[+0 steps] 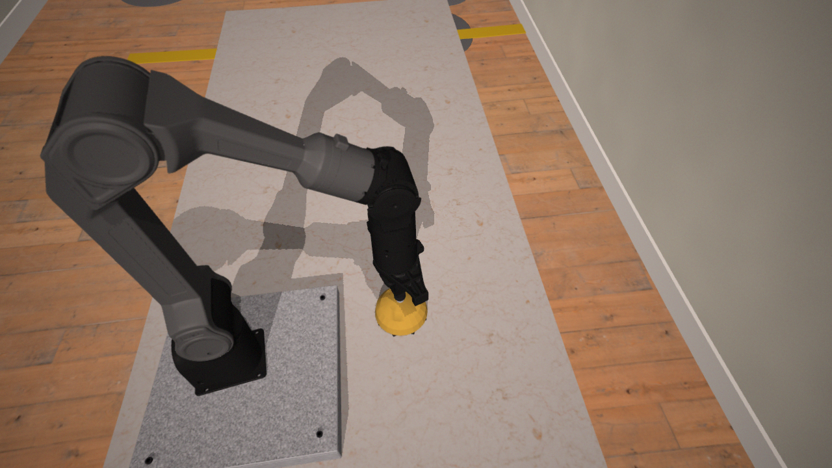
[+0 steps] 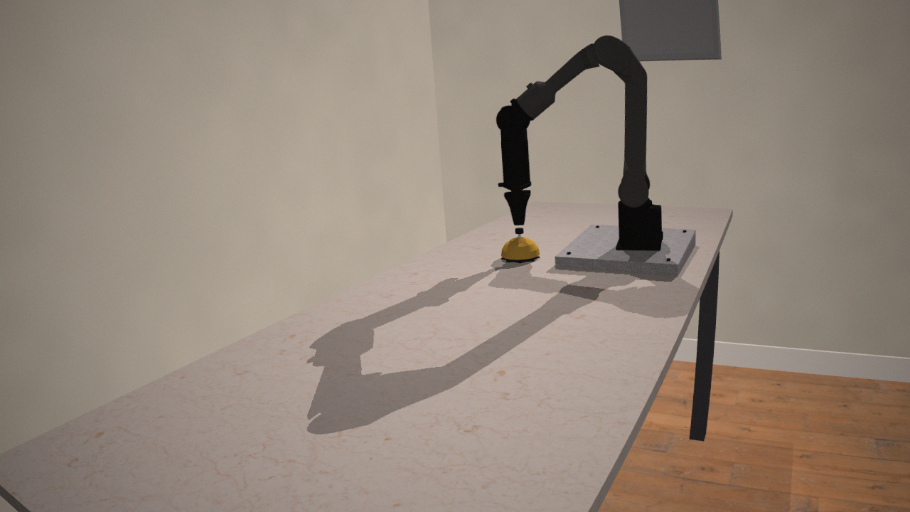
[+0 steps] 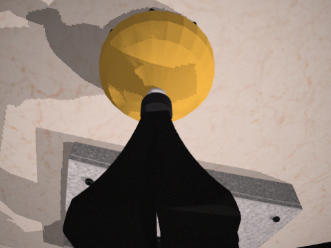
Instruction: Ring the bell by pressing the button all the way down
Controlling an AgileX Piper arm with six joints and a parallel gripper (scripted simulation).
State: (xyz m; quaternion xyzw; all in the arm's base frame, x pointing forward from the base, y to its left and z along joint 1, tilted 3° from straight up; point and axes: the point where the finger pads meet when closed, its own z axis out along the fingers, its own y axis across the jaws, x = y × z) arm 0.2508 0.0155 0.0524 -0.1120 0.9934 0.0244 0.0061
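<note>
Exterior view: a yellow dome bell (image 2: 520, 249) stands upright on the table (image 2: 445, 382), beside the grey base plate (image 2: 674, 257) toward the far end. Its black button (image 2: 518, 230) points straight up under the gripper (image 2: 517, 219), whose fingers are pressed together, empty. The top view hides the button. No writing shows.

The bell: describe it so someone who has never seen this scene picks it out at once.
On the long marble table, find the grey base plate under the arm. Beside it sits the bell, a small yellow dome directly beneath the shut gripper, the only brightly coloured thing there.
</note>
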